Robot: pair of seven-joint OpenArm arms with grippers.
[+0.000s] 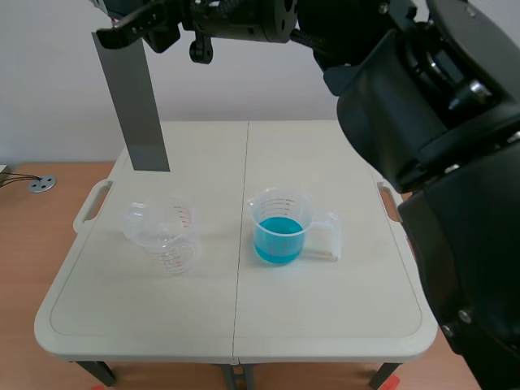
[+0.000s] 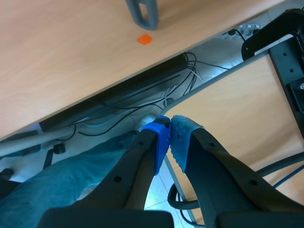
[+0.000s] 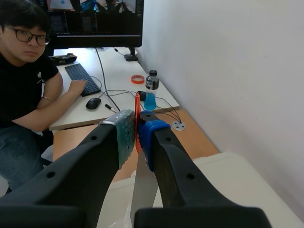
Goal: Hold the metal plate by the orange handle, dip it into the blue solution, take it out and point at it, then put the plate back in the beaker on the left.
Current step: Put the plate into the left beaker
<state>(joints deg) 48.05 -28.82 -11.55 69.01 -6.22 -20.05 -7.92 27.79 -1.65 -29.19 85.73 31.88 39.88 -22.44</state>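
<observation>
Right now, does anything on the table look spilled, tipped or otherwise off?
The empty clear beaker stands upright, like the blue-filled beaker. No spill shows on the table.

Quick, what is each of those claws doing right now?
Left gripper: closed, holding nothing.
Right gripper: closed on the orange handle of the metal plate.

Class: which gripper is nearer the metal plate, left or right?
Right. The right gripper clamps the metal plate by its orange handle, raised above the table. The left gripper, jaws shut on nothing, faces cables off the table, no plate in its view.
</observation>
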